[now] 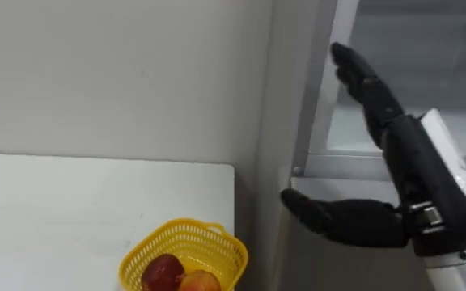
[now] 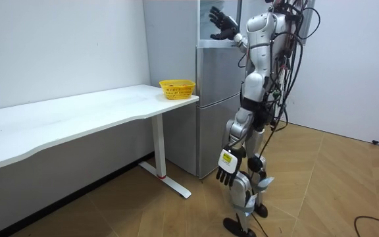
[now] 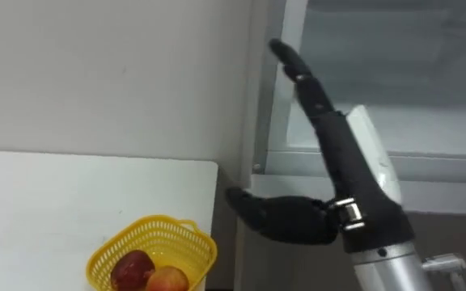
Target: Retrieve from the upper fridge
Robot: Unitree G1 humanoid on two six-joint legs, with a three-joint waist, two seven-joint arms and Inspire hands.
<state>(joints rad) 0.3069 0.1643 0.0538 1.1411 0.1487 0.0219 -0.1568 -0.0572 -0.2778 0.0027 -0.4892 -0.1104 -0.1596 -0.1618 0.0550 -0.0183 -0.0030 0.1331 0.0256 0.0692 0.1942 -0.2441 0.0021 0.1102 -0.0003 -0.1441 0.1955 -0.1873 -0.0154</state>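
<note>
Left eye view, right hand (image 1: 407, 174) raised at the upper fridge (image 1: 310, 153) frame, fingers spread wide, nothing held, yellow basket (image 1: 186, 252) seen lower left, left hand (image 2: 227, 170) hung relaxed.

The right hand (image 1: 407, 170) is held up before the fridge's upper compartment (image 1: 435, 40), fingers straight and thumb spread. A yellow basket (image 1: 209, 246) is set near the white table (image 1: 71, 210) corner, and a red fruit (image 1: 162, 272) and an orange fruit (image 1: 199, 282) are held in it.

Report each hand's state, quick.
Left hand: open, empty, hanging at its side.
Right hand: open, empty, raised at the fridge.
</note>
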